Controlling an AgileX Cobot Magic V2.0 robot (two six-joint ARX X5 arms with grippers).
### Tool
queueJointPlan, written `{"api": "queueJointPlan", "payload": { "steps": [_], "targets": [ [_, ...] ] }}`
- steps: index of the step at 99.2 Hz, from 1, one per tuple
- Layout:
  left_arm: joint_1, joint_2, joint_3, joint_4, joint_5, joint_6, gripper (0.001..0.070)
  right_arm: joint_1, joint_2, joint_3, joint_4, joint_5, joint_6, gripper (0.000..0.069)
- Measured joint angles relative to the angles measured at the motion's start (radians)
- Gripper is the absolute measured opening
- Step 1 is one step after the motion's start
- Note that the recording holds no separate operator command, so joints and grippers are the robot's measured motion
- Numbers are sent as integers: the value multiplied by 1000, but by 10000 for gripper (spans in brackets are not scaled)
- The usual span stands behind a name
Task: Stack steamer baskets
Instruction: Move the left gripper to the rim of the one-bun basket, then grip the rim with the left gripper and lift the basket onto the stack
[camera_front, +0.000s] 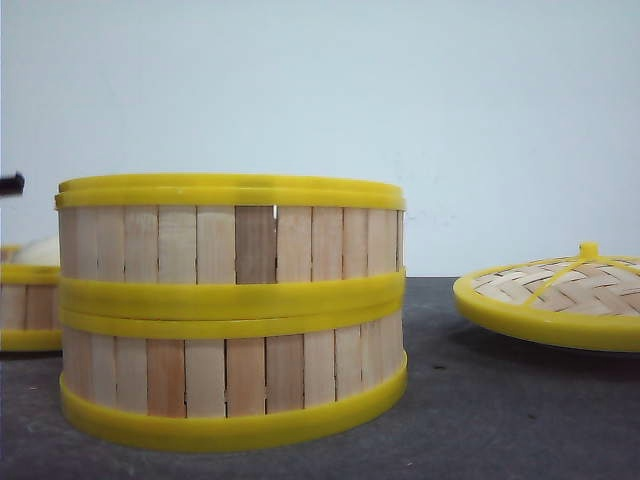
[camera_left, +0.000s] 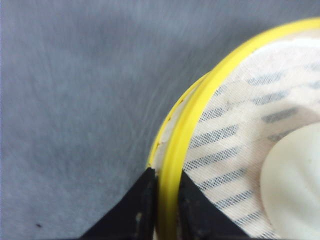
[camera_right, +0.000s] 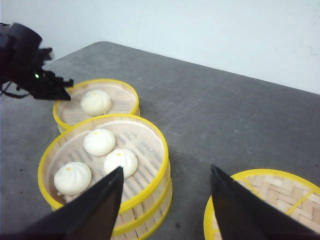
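Two steamer baskets (camera_front: 232, 310) stacked mid-surface, top one w/ three buns (camera_right: 100, 141) inside. Third basket (camera_right: 96, 102) sits just behind-left of the stack, one bun in it. Left end effector (camera_left: 167, 200) clamped on that basket's yellow rim, one finger inside the wall, one outside. Right end effector (camera_right: 165, 200) hangs above the stack, fingers spread wide, gripping nothing. Woven lid (camera_front: 560, 295) rests off to the right on the grey surface (camera_right: 225, 115).
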Motion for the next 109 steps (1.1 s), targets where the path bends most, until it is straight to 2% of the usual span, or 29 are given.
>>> {"api": "queueJointPlan", "payload": {
  "steps": [17, 31, 41, 59, 70, 92, 101, 109],
  "targets": [
    [2, -163, 49, -8, -3, 2, 27, 0, 0, 0, 0, 0, 0, 332],
    [3, -307, 111, -50, 44, 0, 27, 0, 0, 0, 0, 0, 0, 332],
    [-2, -388, 161, -143, 130, 0, 27, 0, 0, 0, 1, 0, 0, 332],
    [-57, -477, 212, -273, 348, 29, 27, 0, 0, 0, 2, 2, 0, 332],
    [-110, -504, 212, -333, 431, 62, 27, 0, 0, 0, 8, 22, 0, 332],
    [-222, -465, 212, -494, 435, 176, 27, 0, 0, 0, 29, 22, 0, 332],
    [-265, -435, 212, -499, 434, 210, 27, 0, 0, 0, 39, 22, 0, 332],
    [-304, -409, 212, -489, 434, 218, 27, 0, 0, 0, 48, 22, 0, 332]
  ]
}}
